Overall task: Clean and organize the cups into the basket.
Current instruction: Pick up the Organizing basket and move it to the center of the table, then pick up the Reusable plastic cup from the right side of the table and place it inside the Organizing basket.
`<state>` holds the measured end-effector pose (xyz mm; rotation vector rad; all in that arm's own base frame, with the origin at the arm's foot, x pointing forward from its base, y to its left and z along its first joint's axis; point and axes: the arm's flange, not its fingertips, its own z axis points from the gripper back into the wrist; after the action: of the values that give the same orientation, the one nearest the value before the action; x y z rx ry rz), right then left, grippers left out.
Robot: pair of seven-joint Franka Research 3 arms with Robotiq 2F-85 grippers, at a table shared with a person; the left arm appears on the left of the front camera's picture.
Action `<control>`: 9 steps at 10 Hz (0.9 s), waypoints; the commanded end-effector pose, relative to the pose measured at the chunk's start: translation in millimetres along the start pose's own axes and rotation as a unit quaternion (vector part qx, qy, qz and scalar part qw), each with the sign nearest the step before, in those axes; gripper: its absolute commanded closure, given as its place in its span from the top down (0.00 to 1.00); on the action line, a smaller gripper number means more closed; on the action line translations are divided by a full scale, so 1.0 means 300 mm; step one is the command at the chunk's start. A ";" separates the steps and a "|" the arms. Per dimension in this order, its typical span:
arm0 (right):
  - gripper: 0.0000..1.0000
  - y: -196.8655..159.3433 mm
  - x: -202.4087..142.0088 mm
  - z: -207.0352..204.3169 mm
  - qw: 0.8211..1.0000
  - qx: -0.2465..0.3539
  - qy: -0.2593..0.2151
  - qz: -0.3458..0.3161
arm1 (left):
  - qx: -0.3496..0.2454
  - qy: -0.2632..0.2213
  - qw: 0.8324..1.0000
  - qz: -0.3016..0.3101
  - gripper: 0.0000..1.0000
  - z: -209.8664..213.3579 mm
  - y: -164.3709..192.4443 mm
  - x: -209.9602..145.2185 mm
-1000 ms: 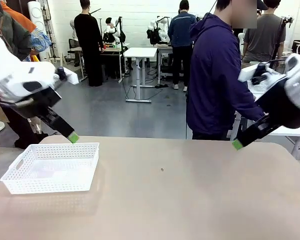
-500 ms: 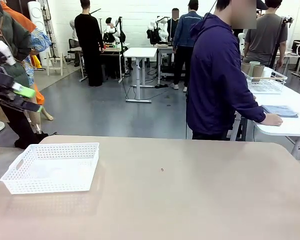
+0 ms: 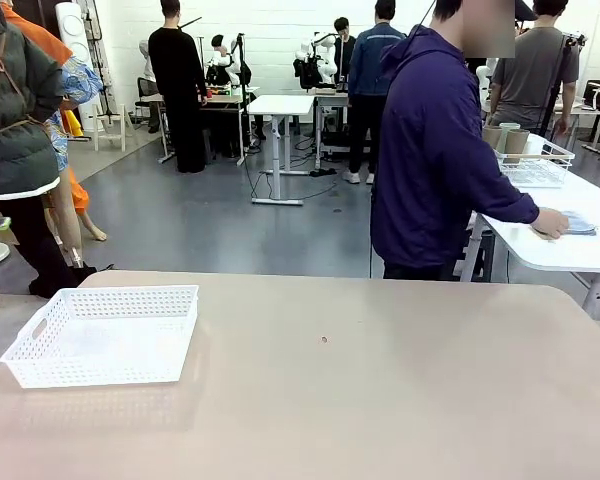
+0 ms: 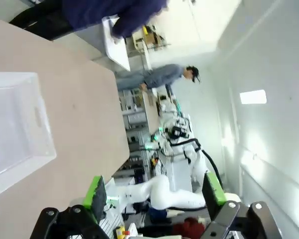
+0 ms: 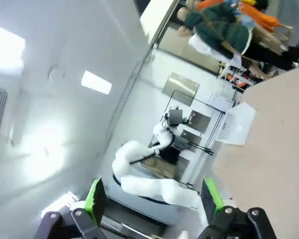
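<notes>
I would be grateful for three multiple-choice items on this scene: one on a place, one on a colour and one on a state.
1. The white perforated basket stands on the table:
A. at the robot's left
B. in the middle
C. at the robot's right

2. The pads of the left pincer are:
A. red
B. green
C. blue

3. The basket is:
A. tipped on its side
B. stacked full of plates
C. upright and empty

Answers:
1 A: in the front view it sits near the table's left edge.
2 B: the left wrist view shows bright green pads on both fingers.
3 C: its rim faces up and its floor is bare.
</notes>
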<state>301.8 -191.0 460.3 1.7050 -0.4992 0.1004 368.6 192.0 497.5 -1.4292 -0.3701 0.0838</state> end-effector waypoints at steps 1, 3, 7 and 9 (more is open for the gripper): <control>1.00 0.043 -0.040 0.004 0.988 -0.113 0.001 -0.102 | 0.022 -0.026 0.999 0.010 1.00 0.024 -0.029 -0.044; 1.00 0.069 -0.099 0.062 0.971 -0.185 -0.016 -0.150 | 0.037 -0.040 0.998 0.015 1.00 0.099 -0.010 -0.079; 1.00 0.153 -0.141 0.086 0.975 -0.195 -0.049 -0.096 | 0.057 -0.054 0.997 0.007 1.00 0.130 -0.039 -0.114; 1.00 0.112 -0.111 0.129 0.969 -0.206 -0.038 -0.132 | 0.037 -0.052 0.998 0.008 1.00 0.149 -0.013 -0.082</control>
<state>244.5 -221.1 480.7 1.3469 -0.3443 -0.2363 329.3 226.5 501.9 -1.3495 -0.4374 0.1805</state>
